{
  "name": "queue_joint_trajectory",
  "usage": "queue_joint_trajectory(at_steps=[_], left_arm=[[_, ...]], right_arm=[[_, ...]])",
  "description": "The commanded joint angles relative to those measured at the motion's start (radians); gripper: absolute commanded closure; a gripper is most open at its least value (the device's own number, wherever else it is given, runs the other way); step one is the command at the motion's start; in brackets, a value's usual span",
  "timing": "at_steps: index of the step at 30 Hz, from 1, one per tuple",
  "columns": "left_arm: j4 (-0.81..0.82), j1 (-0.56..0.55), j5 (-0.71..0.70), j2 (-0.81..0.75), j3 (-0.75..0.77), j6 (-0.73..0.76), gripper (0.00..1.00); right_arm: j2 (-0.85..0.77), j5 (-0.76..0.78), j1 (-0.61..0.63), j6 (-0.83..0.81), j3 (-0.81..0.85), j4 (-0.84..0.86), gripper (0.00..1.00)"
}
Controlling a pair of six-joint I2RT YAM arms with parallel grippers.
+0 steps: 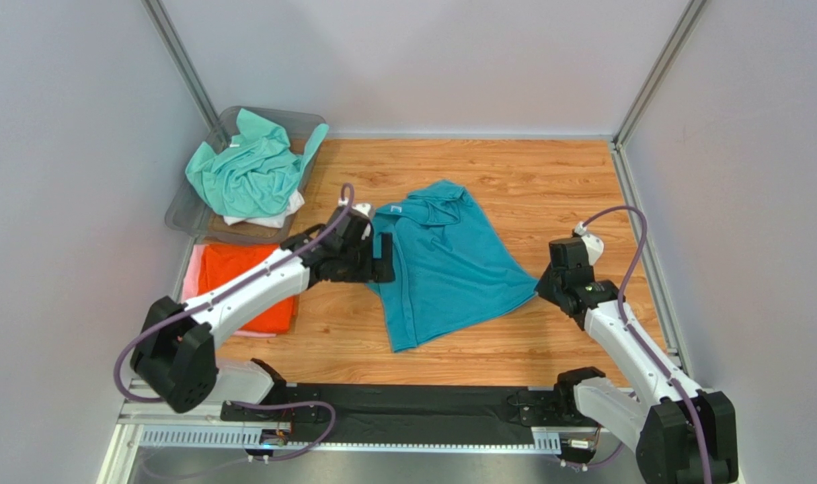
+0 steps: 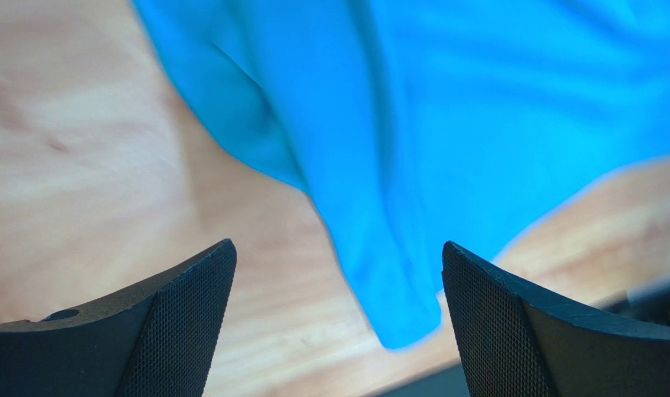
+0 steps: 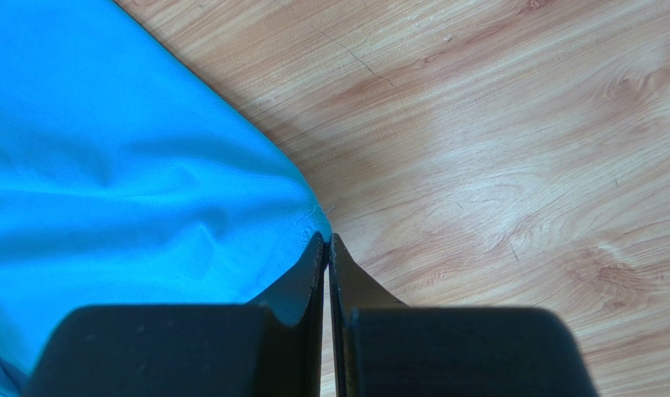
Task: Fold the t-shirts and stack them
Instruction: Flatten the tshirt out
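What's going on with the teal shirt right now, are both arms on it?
The teal-blue t-shirt lies loosely spread, not yet folded, mid-table. The right gripper is shut at its right corner and appears to pinch the hem. The left gripper is open at the shirt's left edge, cloth in front of its jaws, nothing gripped. An orange t-shirt lies folded on a pale pink one at the left; a mint-green one is bunched in the bin.

clear grey bin at far-left corner of wood-grain worktop. black strip along near edge, metal rail in front. plain grey walls all round.
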Motion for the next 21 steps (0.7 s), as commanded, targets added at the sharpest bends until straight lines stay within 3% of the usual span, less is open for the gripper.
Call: queue_joint_trajectory(at_steps=[1, 5, 10, 16, 21], left_arm=[[-0.026, -0.090, 0.063, -0.086, -0.086, -0.116, 0.00], [-0.018, -0.282, 0.047, -0.088, -0.101, -0.188, 0.00], [-0.016, -0.411, 0.025, 0.005, -0.078, -0.253, 0.13], [-0.038, -0.480, -0.007, 0.142, 0.020, -0.274, 0.21], [-0.130, -0.505, -0.096, 0.237, 0.098, -0.302, 0.39]], right_arm=[[-0.022, -0.009, -0.008, -0.027, -0.008, 0.027, 1.00], [-0.023, -0.023, -0.014, -0.035, -0.014, 0.030, 1.00], [-0.025, -0.043, -0.019, -0.042, -0.024, 0.038, 1.00], [-0.019, -0.067, -0.023, -0.047, -0.032, 0.053, 1.00], [-0.028, -0.078, -0.028, -0.050, -0.037, 0.056, 1.00]])
